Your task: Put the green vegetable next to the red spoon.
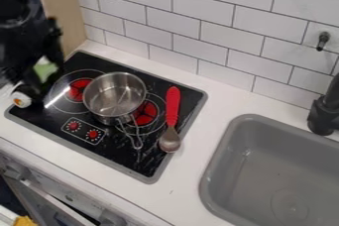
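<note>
Shows a round white thing (21, 99) just below the hand (43, 77). Holds the green vegetable (45, 69) inside the hand, clamped between the fingers. Has the metal pot (114, 96) to the right of the hand, then, farther right, the red spoon (172, 108).

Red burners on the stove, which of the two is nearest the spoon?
The right-hand burner in the camera view, beside the red spoon; the other burner is left of the pot.
</note>
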